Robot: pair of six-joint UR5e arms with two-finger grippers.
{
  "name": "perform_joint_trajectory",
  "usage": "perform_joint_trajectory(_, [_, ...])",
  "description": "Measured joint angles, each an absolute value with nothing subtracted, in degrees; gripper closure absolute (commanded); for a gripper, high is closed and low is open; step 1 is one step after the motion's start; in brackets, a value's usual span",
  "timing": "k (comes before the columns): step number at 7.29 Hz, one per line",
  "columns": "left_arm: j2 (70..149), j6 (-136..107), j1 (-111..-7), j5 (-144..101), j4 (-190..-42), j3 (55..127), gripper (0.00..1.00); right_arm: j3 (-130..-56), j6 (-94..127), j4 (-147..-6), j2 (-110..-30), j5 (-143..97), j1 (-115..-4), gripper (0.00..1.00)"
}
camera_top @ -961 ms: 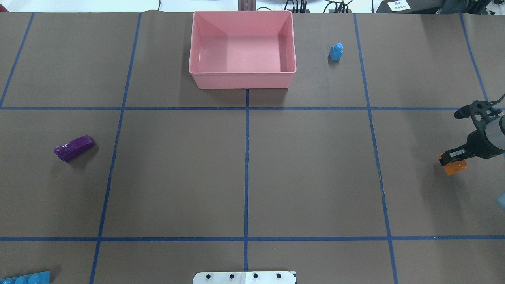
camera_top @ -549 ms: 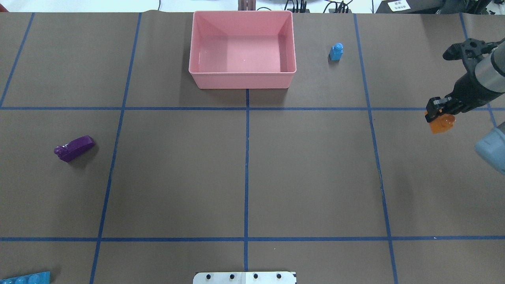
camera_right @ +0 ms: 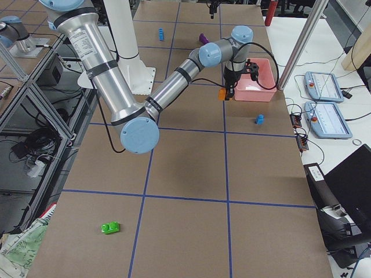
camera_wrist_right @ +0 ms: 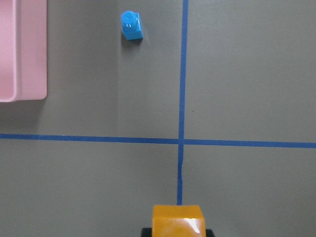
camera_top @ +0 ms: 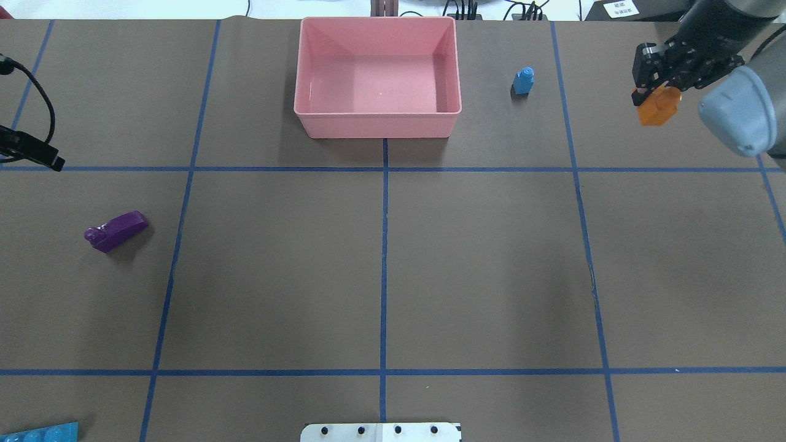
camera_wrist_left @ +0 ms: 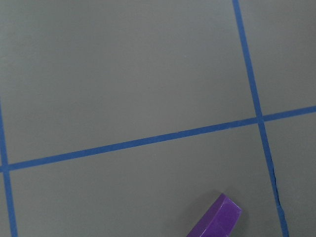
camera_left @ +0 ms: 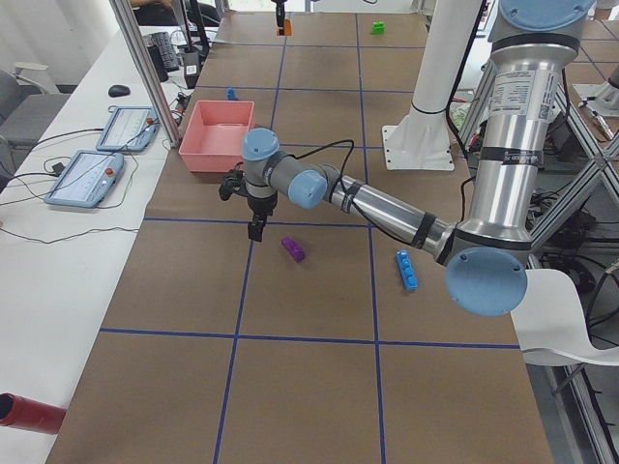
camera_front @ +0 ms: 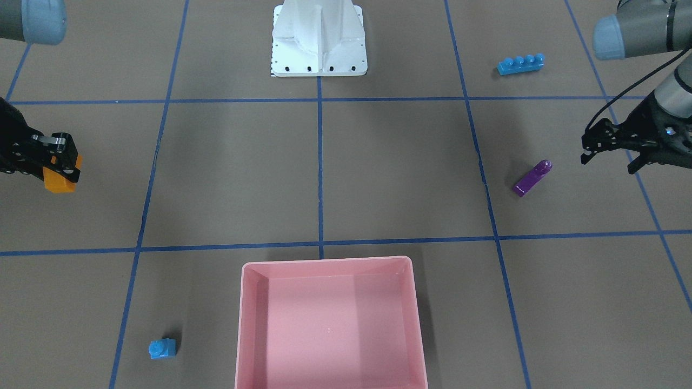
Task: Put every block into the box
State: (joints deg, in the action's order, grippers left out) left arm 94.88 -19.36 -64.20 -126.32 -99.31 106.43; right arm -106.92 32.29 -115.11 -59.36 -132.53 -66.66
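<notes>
My right gripper (camera_top: 652, 86) is shut on the orange one-stud block (camera_top: 657, 107) and holds it above the table, right of the small blue cube (camera_top: 523, 81) and the pink box (camera_top: 377, 115). The orange block also shows in the front view (camera_front: 59, 182) and at the bottom of the right wrist view (camera_wrist_right: 177, 219). My left gripper (camera_front: 608, 155) is open and empty, just outside the purple wedge (camera_front: 532, 178), which lies on the table. The long blue bar (camera_front: 520, 64) lies near the robot's left. The green block (camera_right: 110, 227) lies far off on the right end.
The white robot base (camera_front: 319, 51) stands at the table's near middle. Blue tape lines divide the brown table. The pink box (camera_front: 324, 262) holds nothing. Tablets and cables lie on the bench beyond the box.
My right gripper has carried the orange block up and away toward the table's far side, slightly leftward. The left gripper has come into the overhead view at its left edge.
</notes>
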Motion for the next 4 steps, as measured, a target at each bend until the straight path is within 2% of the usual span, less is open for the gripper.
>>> perform_joint_trajectory(4, [94.68,-11.45,-55.53,-124.03,-100.62,103.13,0.01,-94.45,46.76,-115.52,-43.74,-135.32,-64.45,1.00])
